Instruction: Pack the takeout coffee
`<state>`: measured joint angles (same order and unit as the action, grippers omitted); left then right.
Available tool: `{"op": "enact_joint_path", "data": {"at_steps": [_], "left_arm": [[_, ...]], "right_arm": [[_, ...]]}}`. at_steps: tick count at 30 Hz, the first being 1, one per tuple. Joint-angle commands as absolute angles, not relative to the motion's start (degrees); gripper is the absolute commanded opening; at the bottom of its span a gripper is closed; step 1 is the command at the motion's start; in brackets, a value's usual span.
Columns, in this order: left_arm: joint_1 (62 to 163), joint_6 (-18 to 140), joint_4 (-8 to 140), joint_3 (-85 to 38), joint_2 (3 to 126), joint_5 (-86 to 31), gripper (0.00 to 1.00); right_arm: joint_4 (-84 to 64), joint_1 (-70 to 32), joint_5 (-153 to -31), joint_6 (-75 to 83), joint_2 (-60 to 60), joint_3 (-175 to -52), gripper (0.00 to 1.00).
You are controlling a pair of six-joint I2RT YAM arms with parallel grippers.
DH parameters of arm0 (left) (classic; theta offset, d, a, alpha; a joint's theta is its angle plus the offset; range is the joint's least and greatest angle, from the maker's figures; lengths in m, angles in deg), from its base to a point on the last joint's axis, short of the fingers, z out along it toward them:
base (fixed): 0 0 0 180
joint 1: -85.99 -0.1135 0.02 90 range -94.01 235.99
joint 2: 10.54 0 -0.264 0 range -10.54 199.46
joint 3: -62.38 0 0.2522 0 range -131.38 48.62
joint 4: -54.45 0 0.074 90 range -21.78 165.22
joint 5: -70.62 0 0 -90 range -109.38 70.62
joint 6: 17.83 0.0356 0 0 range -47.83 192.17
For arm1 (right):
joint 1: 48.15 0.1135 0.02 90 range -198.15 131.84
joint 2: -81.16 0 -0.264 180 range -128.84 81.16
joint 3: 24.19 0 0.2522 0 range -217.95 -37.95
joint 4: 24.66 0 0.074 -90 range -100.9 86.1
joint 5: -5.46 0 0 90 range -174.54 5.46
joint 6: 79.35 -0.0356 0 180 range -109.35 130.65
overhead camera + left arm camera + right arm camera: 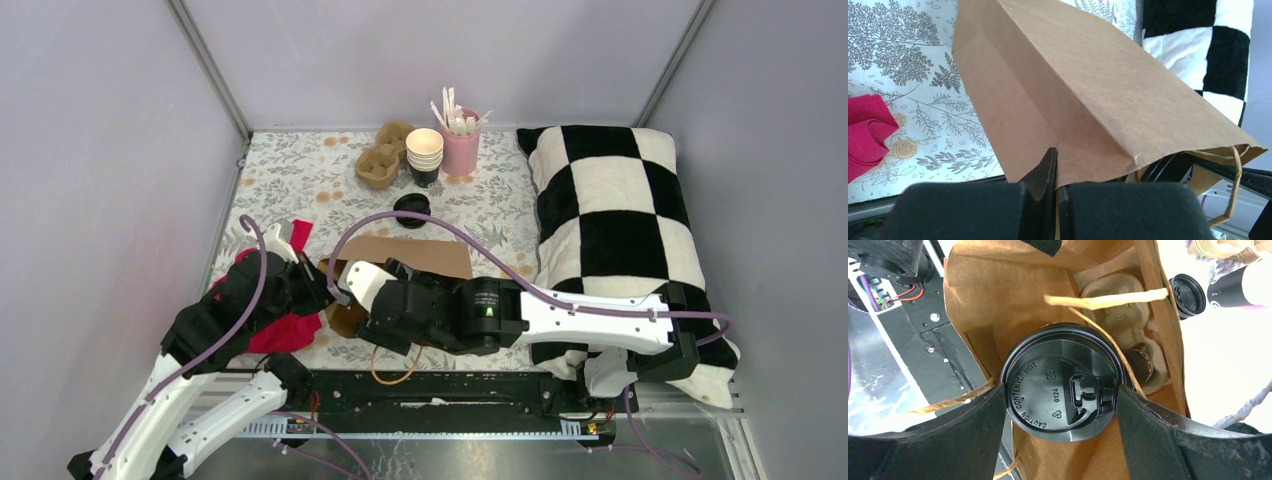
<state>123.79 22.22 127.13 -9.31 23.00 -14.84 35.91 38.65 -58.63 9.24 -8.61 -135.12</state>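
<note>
Right gripper (1063, 407) clasping the coffee cup (1060, 385) at the mouth of the paper bag (993, 300), whose rim the left gripper (1055, 172) pinches; best eased straight toward the tray (1120, 320) inside, clear of the handle (1098, 301)

The takeout coffee (1063, 390) sits at the bag (978, 300) mouth, carrier (1113, 315) inside.

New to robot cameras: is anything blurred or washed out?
Right wrist view: lettering on the coffee lid reads crisply, but the table at right is blown out white. Left wrist view: the paper bag is sharp, the near fingers blurred. Top view: soft, even light.
</note>
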Motion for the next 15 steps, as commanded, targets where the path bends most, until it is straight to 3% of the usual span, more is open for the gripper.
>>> {"op": "enact_joint_path", "data": {"at_steps": [1, 15], "left_arm": [[123.87, 22.64, 123.67, -7.35, 20.98, -16.64, 0.02], [123.88, 24.29, 124.25, -7.62, 22.37, -20.73, 0.0]], "right_arm": [[30.59, 40.09, -51.9, 9.85, -7.24, -131.71, 0.64], [22.86, 40.74, -40.44, 16.71, -9.42, -129.13, 0.64]]}}
